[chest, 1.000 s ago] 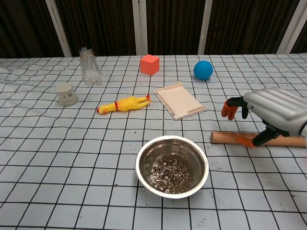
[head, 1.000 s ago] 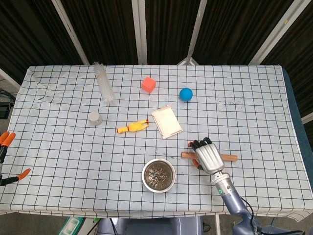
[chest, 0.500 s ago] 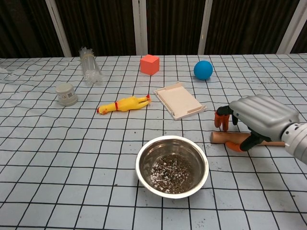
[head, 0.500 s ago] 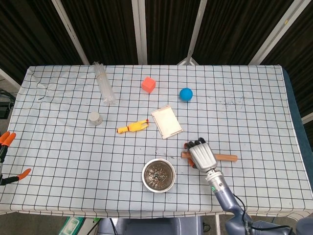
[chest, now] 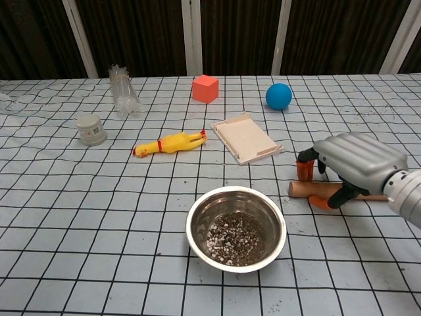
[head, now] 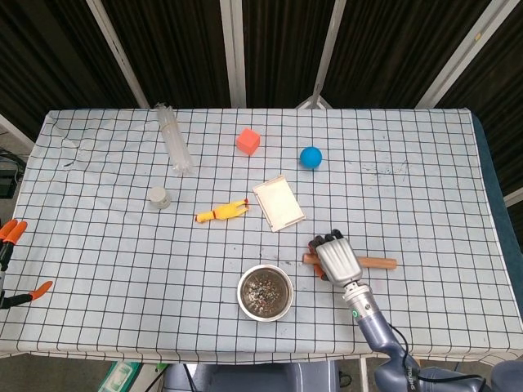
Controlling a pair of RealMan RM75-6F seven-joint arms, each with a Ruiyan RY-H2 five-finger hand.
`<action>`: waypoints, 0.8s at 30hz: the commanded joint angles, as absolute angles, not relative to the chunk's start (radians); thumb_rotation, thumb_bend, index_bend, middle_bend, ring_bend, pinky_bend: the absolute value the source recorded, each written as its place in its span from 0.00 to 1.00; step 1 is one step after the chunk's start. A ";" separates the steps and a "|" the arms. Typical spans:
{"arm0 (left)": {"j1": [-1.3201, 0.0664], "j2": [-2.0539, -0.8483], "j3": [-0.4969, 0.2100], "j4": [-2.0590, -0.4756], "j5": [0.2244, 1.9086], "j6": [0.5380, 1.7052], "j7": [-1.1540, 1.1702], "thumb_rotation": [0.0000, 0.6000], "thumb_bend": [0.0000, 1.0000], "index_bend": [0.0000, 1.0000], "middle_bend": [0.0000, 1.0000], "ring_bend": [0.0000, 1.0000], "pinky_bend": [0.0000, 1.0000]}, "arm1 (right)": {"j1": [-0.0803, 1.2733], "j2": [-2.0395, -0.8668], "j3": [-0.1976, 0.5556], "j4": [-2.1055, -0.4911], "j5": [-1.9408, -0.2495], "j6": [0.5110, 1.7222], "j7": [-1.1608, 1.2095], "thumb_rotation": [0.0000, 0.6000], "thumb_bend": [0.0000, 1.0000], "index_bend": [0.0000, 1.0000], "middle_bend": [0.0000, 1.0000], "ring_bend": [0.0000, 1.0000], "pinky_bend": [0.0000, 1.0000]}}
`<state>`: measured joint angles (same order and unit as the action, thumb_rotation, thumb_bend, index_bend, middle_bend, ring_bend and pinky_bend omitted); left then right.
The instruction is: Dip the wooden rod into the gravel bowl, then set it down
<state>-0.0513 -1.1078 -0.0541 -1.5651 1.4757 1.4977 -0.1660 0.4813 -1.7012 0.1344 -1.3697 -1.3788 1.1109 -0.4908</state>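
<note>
Now right robot hand (chest: 352, 164) has shifted left over wooden rod (chest: 309, 189), fingers curled around it; grip unclear.

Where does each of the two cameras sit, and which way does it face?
Head view: high above the near table edge, looking steeply down on the table; shows the right hand, its forearm, and left hand fingertips.
Chest view: low at the near edge, looking across to the dark backdrop; shows the right hand.
Both share the wooden rod, gravel bowl and right hand.
</note>
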 commanded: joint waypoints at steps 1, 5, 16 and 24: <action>-0.051 -1.108 -0.054 -1.566 1.475 1.497 -0.166 1.00 0.05 0.00 0.00 0.00 0.00 | 0.483 -1.704 0.132 -1.367 -1.374 1.109 -0.494 1.00 0.35 0.49 0.44 0.42 0.29; -0.052 -1.107 -0.054 -1.566 1.475 1.497 -0.168 1.00 0.05 0.00 0.00 0.00 0.00 | 0.485 -1.705 0.127 -1.366 -1.369 1.110 -0.499 1.00 0.35 0.49 0.44 0.42 0.29; -0.052 -1.105 -0.054 -1.568 1.476 1.497 -0.171 1.00 0.05 0.00 0.00 0.00 0.00 | 0.487 -1.698 0.117 -1.381 -1.370 1.125 -0.498 1.00 0.35 0.49 0.44 0.42 0.29; -0.052 -1.105 -0.053 -1.569 1.477 1.499 -0.169 1.00 0.05 0.00 0.00 0.00 0.00 | 0.487 -1.687 0.113 -1.401 -1.373 1.137 -0.493 1.00 0.40 0.62 0.48 0.49 0.31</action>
<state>-0.0517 -1.1053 -0.0528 -1.5693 1.4768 1.4988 -0.1693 0.4873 -1.6872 0.1138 -1.4004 -1.3724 1.1361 -0.4940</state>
